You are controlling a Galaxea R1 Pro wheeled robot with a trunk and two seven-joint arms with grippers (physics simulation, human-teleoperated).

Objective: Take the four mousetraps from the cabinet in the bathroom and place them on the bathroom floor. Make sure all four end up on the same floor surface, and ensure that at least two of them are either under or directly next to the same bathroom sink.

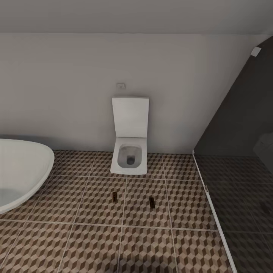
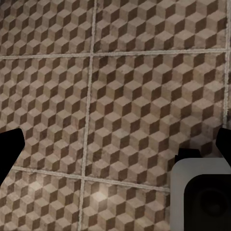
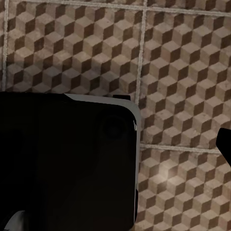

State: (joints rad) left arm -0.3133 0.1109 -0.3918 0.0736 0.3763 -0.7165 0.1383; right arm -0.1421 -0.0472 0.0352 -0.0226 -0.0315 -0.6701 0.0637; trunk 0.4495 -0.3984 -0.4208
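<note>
Dark, flat mousetraps (image 1: pixel 114 195) (image 1: pixel 152 202) lie on cube-patterned bathroom floor (image 1: pixel 94 242).

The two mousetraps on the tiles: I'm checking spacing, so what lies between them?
In the head view, only bare bathroom floor with one grout line lies between the left mousetrap and the right mousetrap; the toilet stands behind that gap.
</note>
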